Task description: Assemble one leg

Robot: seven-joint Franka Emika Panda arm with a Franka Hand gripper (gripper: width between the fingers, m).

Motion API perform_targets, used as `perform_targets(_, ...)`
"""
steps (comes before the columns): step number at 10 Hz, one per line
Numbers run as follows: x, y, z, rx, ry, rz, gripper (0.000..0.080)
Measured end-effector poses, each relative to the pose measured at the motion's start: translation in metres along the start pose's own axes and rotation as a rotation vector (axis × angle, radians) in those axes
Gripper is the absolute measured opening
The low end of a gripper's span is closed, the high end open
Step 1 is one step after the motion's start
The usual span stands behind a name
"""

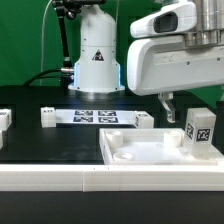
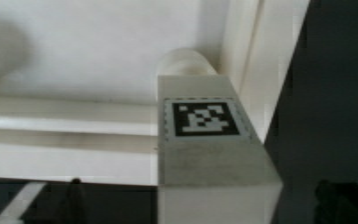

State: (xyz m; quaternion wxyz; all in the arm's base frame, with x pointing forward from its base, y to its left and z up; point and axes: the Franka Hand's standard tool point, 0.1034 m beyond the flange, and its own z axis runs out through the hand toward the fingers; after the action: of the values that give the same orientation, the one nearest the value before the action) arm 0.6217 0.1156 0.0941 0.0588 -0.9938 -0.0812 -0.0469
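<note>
A white leg (image 1: pixel 201 133) with a black-and-white tag stands upright at the corner of the large white panel (image 1: pixel 140 152) on the exterior view's right. In the wrist view the leg (image 2: pixel 211 140) fills the middle, its tag facing the camera and its far end at the panel's corner. My gripper (image 1: pixel 193 108) hangs over the leg and is open. One finger (image 1: pixel 168 106) shows beside the leg with a gap. In the wrist view the gripper (image 2: pixel 202 200) straddles the leg, and dark fingertips (image 2: pixel 55 197) stand off to either side without touching it.
The marker board (image 1: pixel 95 116) lies behind the panel. Loose white legs lie on the black table at the exterior view's left (image 1: pixel 47 117), at the left edge (image 1: pixel 4 121) and beside the marker board (image 1: pixel 143 120). The robot's base (image 1: pixel 97 60) stands at the back.
</note>
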Motion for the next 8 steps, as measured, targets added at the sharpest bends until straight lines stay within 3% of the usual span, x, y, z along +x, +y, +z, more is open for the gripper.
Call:
perform_targets(1,-0.0009,0.0003,0.0014,0.000,-0.002,-0.002,0.0648)
perform_targets(3,-0.0010,0.0006,0.0015,0.000,-0.003,-0.002,0.0412)
perform_targets(4,-0.0011,0.0005,0.0016,0.001,-0.003,0.016,0.0412)
perform_targets(5,-0.0010,0.0005,0.0015,0.001,-0.003,0.016,0.0289)
perform_targets(8,-0.0012,0.0014,0.0016,0.003,-0.002,0.161,0.0289)
